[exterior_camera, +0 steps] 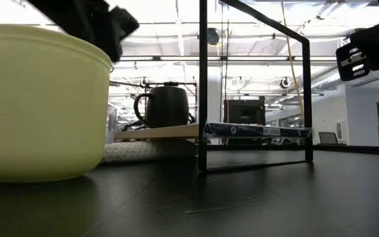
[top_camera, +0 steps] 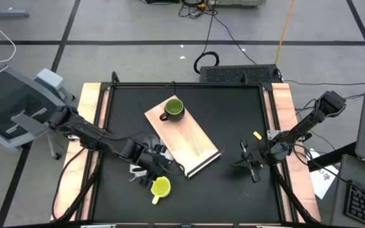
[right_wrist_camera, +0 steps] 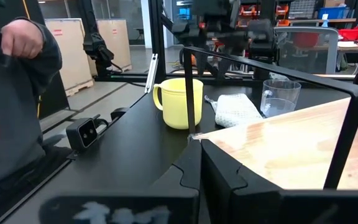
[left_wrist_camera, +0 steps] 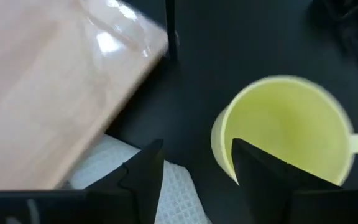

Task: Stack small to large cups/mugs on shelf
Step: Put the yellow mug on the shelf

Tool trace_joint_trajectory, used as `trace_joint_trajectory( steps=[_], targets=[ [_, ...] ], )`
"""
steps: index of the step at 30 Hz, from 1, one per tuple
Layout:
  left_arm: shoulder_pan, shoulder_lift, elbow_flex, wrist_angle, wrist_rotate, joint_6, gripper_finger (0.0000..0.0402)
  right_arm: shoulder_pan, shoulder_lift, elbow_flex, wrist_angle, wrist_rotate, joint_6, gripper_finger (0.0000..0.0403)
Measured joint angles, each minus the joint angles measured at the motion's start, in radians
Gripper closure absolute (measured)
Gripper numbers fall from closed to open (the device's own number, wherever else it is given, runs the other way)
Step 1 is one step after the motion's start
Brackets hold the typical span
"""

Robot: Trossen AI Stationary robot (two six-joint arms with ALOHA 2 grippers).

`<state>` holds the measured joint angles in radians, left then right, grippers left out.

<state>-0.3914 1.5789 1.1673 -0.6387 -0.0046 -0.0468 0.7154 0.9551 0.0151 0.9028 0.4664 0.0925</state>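
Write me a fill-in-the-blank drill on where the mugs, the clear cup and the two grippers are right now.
1. The dark green mug stands on the ____.
2. The yellow mug stands on the black ____, off the board.
3. The left gripper has its fingers ____, above the yellow mug's rim.
4. The clear cup stands ____, beside the white cloth.

Missing words: shelf; tabletop; open; upright

You see a pale yellow mug, a dark olive-green mug, a light-wood shelf, and a white waffle-patterned cloth.
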Motion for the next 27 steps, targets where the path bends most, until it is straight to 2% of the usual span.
trace_joint_trajectory(
  steps=[10, 17, 27],
  targets=[
    [0.000, 0.054, 0.000, 0.026, 0.038, -0.029, 0.0209, 0.000, 0.000, 0.000, 0.001, 0.000, 0.000, 0.0403],
    [-0.002, 0.076, 0.000, 0.029, 0.113, -0.039, 0.0220, 0.000, 0.000, 0.000, -0.002, 0.000, 0.000, 0.0403],
    [-0.001, 0.104, 0.000, 0.056, 0.112, -0.006, 0.0247, 0.000, 0.000, 0.000, -0.003, 0.000, 0.000, 0.0403]
  ],
)
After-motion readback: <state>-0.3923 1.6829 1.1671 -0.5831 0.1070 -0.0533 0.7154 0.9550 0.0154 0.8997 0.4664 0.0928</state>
